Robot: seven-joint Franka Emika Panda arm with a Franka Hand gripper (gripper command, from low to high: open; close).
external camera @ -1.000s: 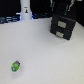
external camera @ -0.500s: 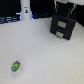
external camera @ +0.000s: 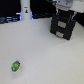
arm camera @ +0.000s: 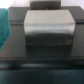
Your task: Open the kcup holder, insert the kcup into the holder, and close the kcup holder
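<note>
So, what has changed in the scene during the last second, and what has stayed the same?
Only the gripper visibly moved. The gripper came down to the kcup holder, at the far side on the exterior view's right. Nothing was taken hold of or let go. The kcup still lies on the white table, near the front on the exterior view's left.

Black boxy kcup holder (external camera: 63,26) at 1 o'clock, drawer shut; green kcup (external camera: 16,65) at 7 o'clock, well apart.
</note>
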